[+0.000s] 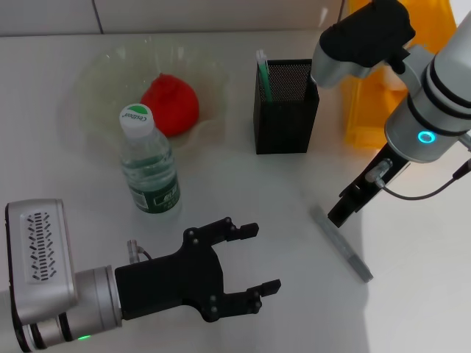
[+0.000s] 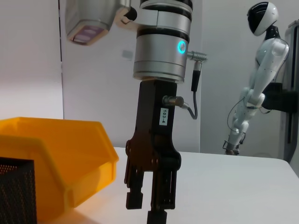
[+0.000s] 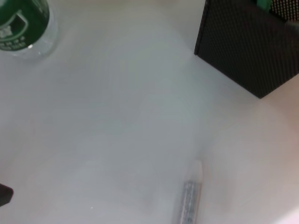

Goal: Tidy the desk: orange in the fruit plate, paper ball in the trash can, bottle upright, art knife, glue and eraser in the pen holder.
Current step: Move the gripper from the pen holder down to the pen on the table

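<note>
The reddish orange [image 1: 171, 104] lies in the translucent fruit plate [image 1: 96, 92]. In front of the plate the bottle [image 1: 149, 165] stands upright with its green label; it also shows in the right wrist view [image 3: 23, 23]. The black mesh pen holder [image 1: 285, 110] [image 3: 243, 51] holds a green-tipped thing I cannot identify. A grey art knife [image 1: 342, 244] [image 3: 189, 200] lies flat on the table. My right gripper [image 1: 344, 212] [image 2: 149, 205] hangs just above the knife's far end, not touching it. My left gripper [image 1: 257, 259] is open and empty, low at the near edge. Paper ball and eraser are out of view.
A yellow bin [image 1: 360, 118] [image 2: 56, 154] stands at the back right, behind the pen holder [image 2: 16, 191] and under my right arm. A white humanoid robot [image 2: 257, 84] stands far off beyond the table.
</note>
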{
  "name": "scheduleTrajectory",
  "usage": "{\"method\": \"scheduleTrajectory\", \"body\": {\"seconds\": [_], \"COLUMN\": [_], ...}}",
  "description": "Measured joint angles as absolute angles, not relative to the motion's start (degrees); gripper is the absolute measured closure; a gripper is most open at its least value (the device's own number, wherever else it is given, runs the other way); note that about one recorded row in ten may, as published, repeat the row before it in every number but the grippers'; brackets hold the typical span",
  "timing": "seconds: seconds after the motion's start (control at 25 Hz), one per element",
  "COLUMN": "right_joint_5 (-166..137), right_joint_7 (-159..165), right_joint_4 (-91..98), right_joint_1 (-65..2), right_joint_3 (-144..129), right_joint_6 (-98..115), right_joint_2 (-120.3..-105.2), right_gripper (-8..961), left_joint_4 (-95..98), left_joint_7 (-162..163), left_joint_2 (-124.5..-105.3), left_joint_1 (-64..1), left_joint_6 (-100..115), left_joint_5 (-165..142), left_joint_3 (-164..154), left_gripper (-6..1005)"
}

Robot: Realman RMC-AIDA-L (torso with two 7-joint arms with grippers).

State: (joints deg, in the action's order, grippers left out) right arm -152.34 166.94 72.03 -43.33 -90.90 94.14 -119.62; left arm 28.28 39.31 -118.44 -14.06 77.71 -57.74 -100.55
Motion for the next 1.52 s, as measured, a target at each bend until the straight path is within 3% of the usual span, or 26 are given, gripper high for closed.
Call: {"method": "scheduleTrajectory", "body": {"seconds": [1.52], "right_joint_5": [-148.6], "right_joint_7": [169.1], "right_joint_4": [63.3], "right_joint_1": [-46.4], "right_joint_3": [-97.9], "right_joint_6": [85.8], "right_joint_2": [-119.8], "right_gripper": [273], "left_joint_4": [27.5], "left_joint_7": [39.2], "left_joint_2": [-118.39], "left_joint_1": [-14.4], "left_joint_6": [77.6], "left_joint_5": [-57.7], "left_joint_3": [-100.3], "left_gripper": [199]}}
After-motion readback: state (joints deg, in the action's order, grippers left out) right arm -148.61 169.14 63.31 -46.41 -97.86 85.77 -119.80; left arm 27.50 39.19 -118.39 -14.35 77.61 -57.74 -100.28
